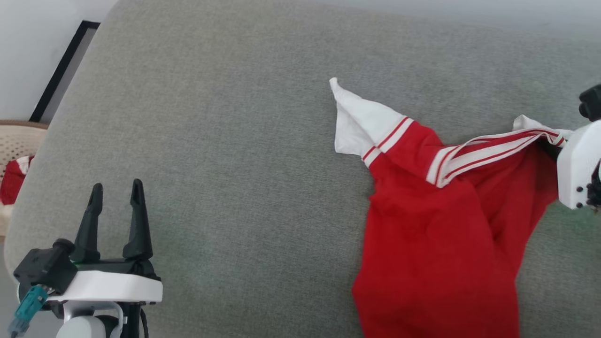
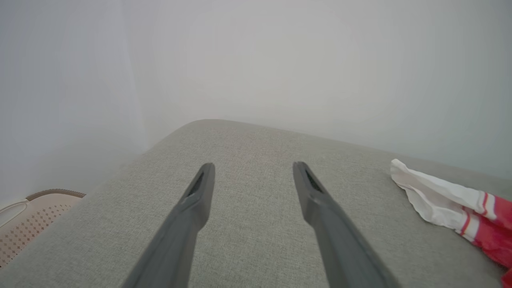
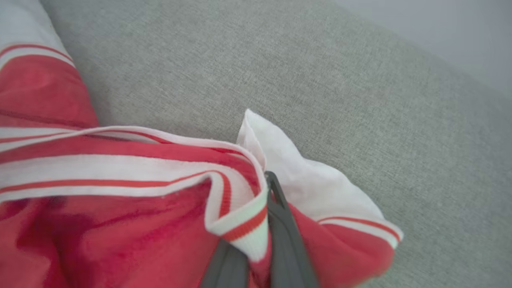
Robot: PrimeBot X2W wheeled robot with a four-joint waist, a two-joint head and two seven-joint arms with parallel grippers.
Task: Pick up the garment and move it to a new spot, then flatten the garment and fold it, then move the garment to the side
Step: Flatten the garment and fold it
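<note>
The right gripper [image 3: 269, 182] pinches the striped neckband [image 3: 240, 230] of the garment [image 1: 436, 234], which lies right of centre on the grey cushion [image 1: 235, 141], while the left gripper [image 1: 116, 188] at lower left stands wide open, empty.

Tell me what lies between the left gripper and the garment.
Bare grey upholstery runs from the left gripper to the garment, seen in the head view.

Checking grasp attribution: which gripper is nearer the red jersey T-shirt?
Right. The right gripper is shut on the red jersey T-shirt at its striped band; the left gripper hangs open over the grey cushion, left of the shirt.
</note>
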